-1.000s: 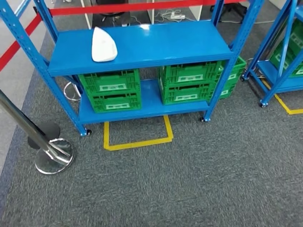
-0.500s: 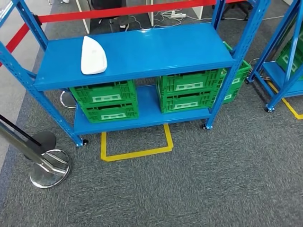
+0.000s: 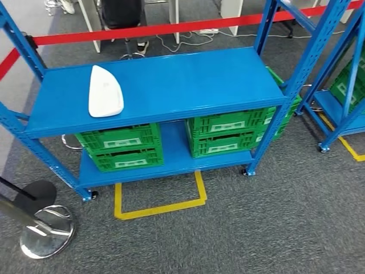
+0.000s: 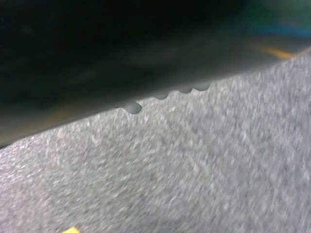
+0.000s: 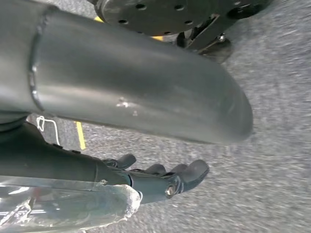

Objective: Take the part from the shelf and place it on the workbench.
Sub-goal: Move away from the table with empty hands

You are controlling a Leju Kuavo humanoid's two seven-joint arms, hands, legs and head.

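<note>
right hand (image 5: 161,179) hangs over the grey carpet (image 3: 267,228), its dark fingers (image 5: 190,171) stretched out slightly apart with nothing in them; the left hand's state cannot be told from the blurred left wrist view. on the blue shelf (image 3: 194,80), the white part (image 3: 105,91) lies flat near the left end of the upper board, while green crates (image 3: 120,147) sit on the board under it and a yellow floor marking (image 3: 159,206) lies just in front of the shelf.
</note>
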